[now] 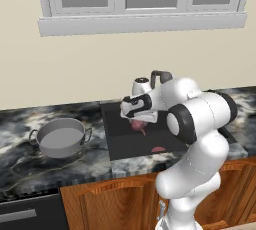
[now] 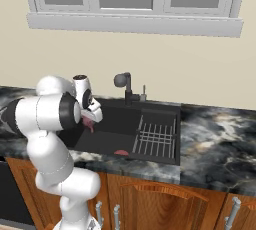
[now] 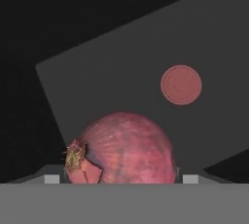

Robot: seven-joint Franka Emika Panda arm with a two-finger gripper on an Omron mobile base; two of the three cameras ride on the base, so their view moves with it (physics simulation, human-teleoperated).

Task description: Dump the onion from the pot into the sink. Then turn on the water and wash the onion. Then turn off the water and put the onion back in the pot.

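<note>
Above the sink (image 2: pixel 155 111), my tool (image 3: pixel 121 179) grips the onion (image 3: pixel 124 150) between half-spread fingers; the pot (image 1: pixel 61 136) sits on the table (image 1: pixel 30 169).

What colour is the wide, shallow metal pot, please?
Grey, with a paler grey inside; the left base view shows it best.

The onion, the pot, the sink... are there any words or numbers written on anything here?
No, none can be read.
The onion in the claw, the pot and the sink are all plain.
The round pink patch on the sink floor carries no writing either.
</note>
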